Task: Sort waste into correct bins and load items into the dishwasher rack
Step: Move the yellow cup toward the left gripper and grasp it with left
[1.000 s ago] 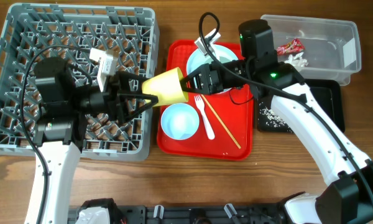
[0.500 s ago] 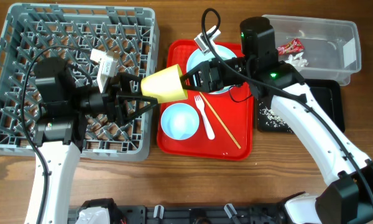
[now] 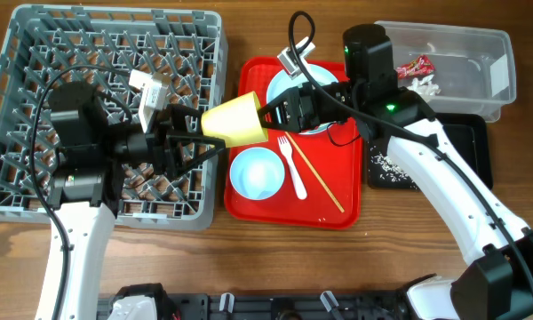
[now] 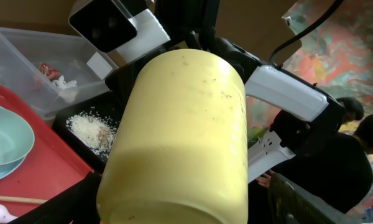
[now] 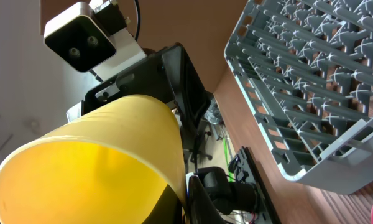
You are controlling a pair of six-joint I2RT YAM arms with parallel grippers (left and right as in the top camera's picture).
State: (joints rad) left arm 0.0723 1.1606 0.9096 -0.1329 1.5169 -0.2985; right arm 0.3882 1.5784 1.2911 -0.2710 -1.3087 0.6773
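While the yellow cup point(image 3: 235, 122) hangs sideways in the air, the right fingers point(image 3: 271, 114) are clamped on its rim, so the mouth faces back toward that wrist and the base pointsaway from it. The right wrist view looks straight into the yellow inside of the cup. The left fingers point(image 3: 188, 121) are spread wide, one on each side of the cup's base end. I can't tell if they actually touch it. The grey dishwasher rack point(image 3: 35, 36) sits behind and under the left fingers. Below the right fingers is the red tray point(image 3: 338, 209), holding the light blue bowl point(image 3: 255, 173), white fork point(image 3: 295, 169) and chopsticks point(image 3: 324, 185), all well clear of both sets of fingers.
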